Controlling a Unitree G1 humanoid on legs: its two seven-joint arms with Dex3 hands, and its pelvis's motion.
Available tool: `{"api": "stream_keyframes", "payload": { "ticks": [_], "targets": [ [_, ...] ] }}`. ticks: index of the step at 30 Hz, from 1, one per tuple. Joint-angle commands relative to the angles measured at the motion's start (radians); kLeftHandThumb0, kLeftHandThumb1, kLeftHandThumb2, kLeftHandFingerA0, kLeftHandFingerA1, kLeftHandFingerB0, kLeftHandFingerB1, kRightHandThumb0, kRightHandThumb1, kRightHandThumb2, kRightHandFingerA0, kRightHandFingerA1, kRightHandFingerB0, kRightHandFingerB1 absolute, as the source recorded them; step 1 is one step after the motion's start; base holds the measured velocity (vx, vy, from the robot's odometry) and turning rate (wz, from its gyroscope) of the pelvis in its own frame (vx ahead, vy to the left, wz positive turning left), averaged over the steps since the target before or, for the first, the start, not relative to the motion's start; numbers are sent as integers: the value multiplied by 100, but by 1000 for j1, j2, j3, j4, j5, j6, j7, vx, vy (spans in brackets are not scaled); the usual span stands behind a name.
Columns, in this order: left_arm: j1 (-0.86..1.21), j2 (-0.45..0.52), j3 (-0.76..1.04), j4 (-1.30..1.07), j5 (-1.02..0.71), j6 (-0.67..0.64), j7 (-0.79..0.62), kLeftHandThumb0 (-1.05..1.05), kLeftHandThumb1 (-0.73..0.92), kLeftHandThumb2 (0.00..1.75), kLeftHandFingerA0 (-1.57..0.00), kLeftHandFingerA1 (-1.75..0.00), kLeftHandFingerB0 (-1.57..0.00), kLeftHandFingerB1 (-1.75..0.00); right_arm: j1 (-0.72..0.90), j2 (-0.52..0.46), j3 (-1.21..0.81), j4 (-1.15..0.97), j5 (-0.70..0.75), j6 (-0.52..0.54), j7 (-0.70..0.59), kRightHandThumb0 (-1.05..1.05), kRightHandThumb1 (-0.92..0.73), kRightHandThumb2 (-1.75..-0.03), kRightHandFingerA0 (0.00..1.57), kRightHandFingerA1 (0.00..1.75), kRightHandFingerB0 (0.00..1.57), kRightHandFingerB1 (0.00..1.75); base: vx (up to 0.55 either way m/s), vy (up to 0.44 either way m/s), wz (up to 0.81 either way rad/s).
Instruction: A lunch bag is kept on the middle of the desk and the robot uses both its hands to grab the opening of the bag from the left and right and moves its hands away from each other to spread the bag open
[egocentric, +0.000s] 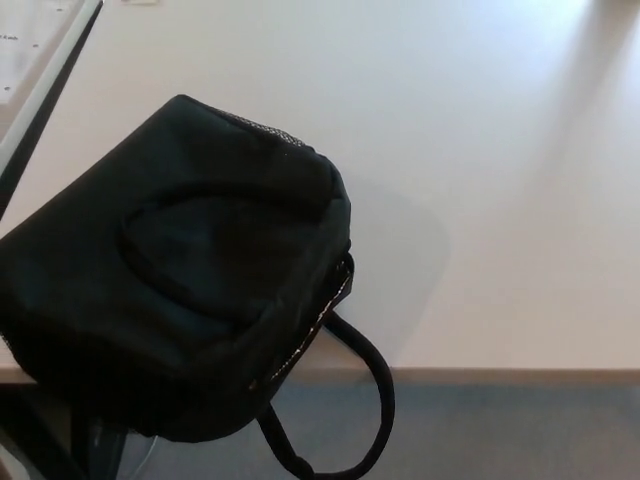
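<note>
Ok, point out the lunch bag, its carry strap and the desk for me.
lunch bag (190, 270), head view, top panel.
carry strap (378, 375), head view, loop hanging past the desk edge.
desk (480, 150), head view, bare white top.

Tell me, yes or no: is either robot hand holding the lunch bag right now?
No: neither robot hand shows in the head view, and the black lunch bag sits untouched at the near edge of the white desk.

A white desk (480, 200) fills most of the view, brightly lit at its far right corner; grey floor (520, 425) (carpet-like) lies below its near edge.
</note>
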Motion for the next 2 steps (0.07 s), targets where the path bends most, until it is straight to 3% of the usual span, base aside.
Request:
{"api": "stream_keyframes", "payload": {
  "ticks": [1,2],
  "targets": [
    [57,63,-120,15,-397,10,-271,-47,75,87,-5,-36,-4,-22,-76,10,117,170,-13,-17,-36,-56,-76,-62,27,35,11,25,0,0,0],
    [55,63,-121,17,-399,12,-275,-47,75,87,-5,-36,-4,-22,-76,9,118,171,-8,-17,-31,-56,-76,-62,27,35,11,25,0,0,0]
  ]
}}
